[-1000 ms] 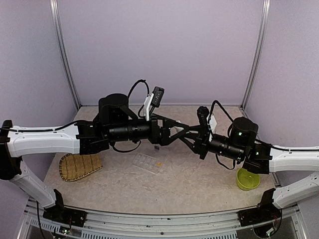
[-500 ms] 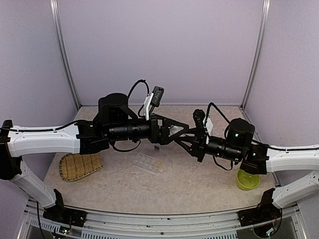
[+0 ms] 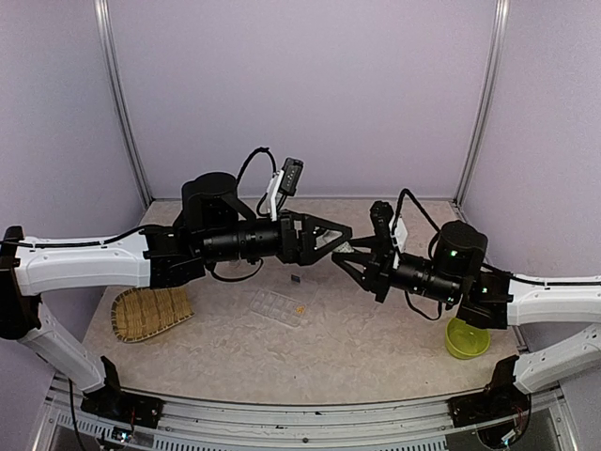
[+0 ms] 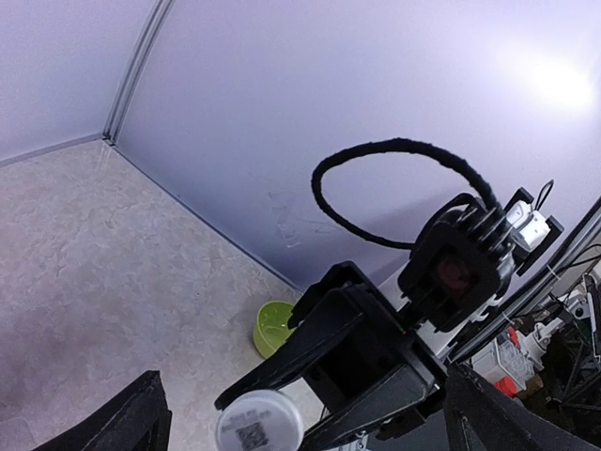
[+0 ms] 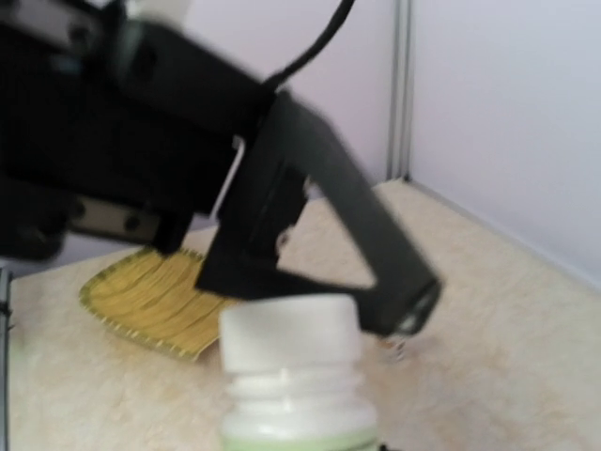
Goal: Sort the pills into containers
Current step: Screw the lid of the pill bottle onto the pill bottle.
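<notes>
- From above, the left pincer (image 3: 338, 242) hangs over mid-table with its jaws spread wide, tip to tip with the right pincer (image 3: 355, 258).
- The flat clear plastic compartment box (image 3: 279, 306) lies on the speckled beige table (image 3: 376, 357), nearer than both pincers. Orange-yellow pills (image 3: 300, 309) show in one right-hand compartment.
- A woven bamboo tray (image 3: 150, 313) sits far left and a lime-green bowl (image 3: 467, 338) far right.
- Left wrist: its fingers (image 4: 131, 423) stand well apart, with the small white-capped bottle (image 4: 258, 423) between them. The right pincer is clamped narrowly on it.
- Right wrist: the bottle stands upright and blurred. One black finger ends just beside its cap; I cannot tell if they touch.
</notes>
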`<state>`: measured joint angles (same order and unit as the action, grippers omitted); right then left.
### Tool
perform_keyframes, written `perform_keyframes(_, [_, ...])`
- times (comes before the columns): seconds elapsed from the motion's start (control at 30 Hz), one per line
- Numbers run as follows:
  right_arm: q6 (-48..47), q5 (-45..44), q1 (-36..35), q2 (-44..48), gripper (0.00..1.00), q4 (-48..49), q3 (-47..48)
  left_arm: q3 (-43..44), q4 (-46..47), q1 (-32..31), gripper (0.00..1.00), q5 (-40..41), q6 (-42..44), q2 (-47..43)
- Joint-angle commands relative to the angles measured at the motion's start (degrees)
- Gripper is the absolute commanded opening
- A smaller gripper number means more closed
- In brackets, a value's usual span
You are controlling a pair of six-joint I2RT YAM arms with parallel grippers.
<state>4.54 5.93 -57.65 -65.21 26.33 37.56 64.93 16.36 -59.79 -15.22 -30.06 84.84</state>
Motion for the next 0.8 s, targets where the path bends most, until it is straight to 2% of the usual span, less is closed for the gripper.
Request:
perform_keyframes(0.0, [-1.9, -4.6, -0.2, 3.2, 0.02, -1.2, 0.3, -0.3, 1.6, 0.4, 0.99, -1.5, -0.8, -1.2])
perform_keyframes(0.37, [-2.7, -7.0, 0.1, 1.3, 0.02, -2.4, 1.3, 1.1, 1.6, -1.0, 0.99, -3.9, -0.2, -0.3])
perform_keyframes(0.77, [-1.5, -0.4, 0.0, -2.4, 0.02, -1.2, 1.9, 0.5, 4.0, -1.5, 0.99, -6.3, -0.3, -0.3])
